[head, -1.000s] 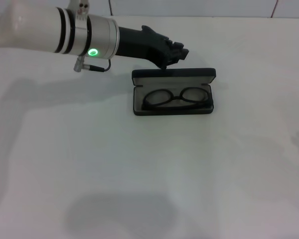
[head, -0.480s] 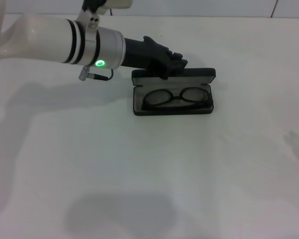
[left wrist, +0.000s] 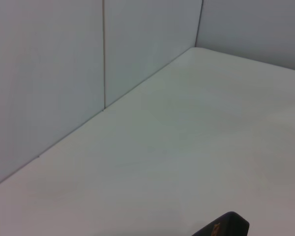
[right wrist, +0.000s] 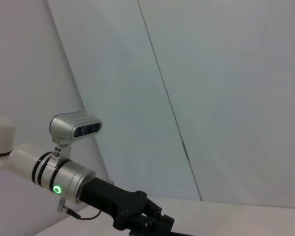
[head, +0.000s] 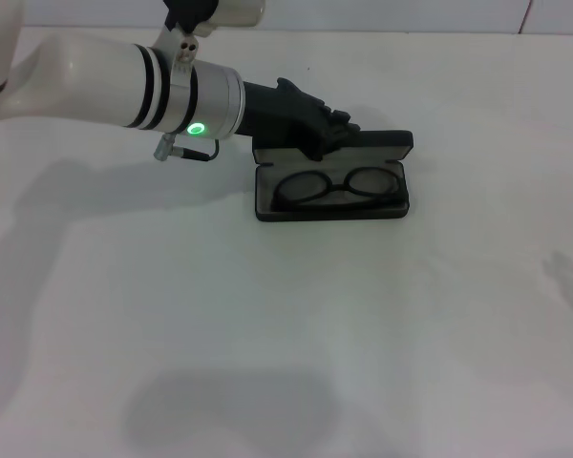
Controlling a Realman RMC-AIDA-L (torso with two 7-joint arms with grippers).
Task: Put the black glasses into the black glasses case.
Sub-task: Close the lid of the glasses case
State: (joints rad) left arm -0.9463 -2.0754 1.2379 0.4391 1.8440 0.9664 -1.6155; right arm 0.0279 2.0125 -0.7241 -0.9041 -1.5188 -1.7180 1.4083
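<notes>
Left arm closes in on open glasses case

On the white surface (head: pixel 267 334), the left gripper (head: pixel 336 132) has edged nearer over the past second and now reaches the raised lid of the black glasses case (head: pixel 331 191); whether its jaws are parted cannot be told. The black glasses (head: pixel 339 186) already lie inside, so only shutting the lid seems left. The right arm is out of the head view.

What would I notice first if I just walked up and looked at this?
Probably the big white robot arm with a glowing green light, reaching in from the left with its left gripper at the raised lid of the black glasses case. The case lies open in the middle of the white table, and the black glasses are already inside it.
</notes>
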